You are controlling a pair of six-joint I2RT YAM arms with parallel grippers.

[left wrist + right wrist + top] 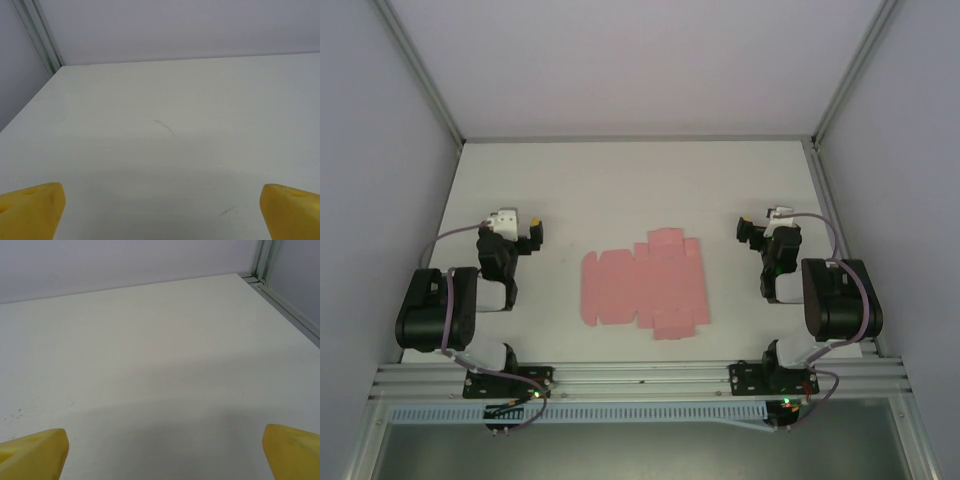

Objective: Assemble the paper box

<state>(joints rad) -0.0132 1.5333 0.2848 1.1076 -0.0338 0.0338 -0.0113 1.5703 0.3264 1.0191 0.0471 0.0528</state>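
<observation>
Paper box [642,287] flat on table [640,185] between left tool [530,234] and right tool [748,232]; both wide, empty

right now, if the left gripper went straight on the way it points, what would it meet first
The way looks free for the left gripper: table ahead, then the back wall; it may graze the table first. The paper box lies off to its right.

You've got no readable text here: no labels, brands, numbers or signs on the paper box [642,285], the bench [640,180] or the arms. Any markings on the arm housings are too small to read.
</observation>
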